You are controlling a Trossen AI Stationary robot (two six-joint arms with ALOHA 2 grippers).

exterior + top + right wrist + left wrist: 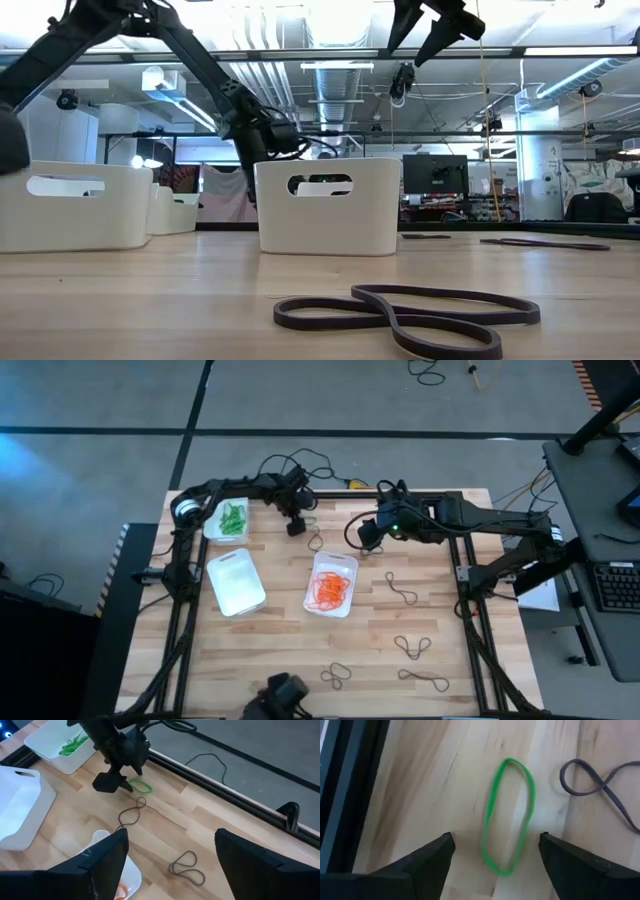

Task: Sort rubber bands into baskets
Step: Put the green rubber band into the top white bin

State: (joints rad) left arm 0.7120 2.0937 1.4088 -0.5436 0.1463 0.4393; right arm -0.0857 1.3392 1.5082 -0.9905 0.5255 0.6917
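You have the left gripper [495, 852] poised over a single green band [508, 816], jaws spread wide with nothing held. To do this pick well, bring the gripper straight down so one finger lands inside the loop or both fingers bracket one long side of it, then press to the wood before closing; a thin loop lying flat will likely slip out if you close above the surface. Keep the wrist square as it is, since the loop's long axis runs away from you between the two fingers [422, 865].

The green band lies flat on the table [435, 780], between the jaws and just ahead of the fingertips, its near end about level with them. It sits closer to one finger than the other, so I judge a slight sideways shift would centre it. Just beyond that finger, a dark band [600, 780] twisted into a figure eight lies near the green one without touching it; close carefully so you do not catch both.

Farther off, the basket with green bands [230, 520] waits beside the left arm, the likely drop point. An empty-looking basket [235, 582] and the basket with orange bands [331, 584] lie beyond it.

The right gripper [170, 862] hovers above the table, jaws spread and empty, well apart from the green band. More dark bands [402, 590] lie scattered on its side.
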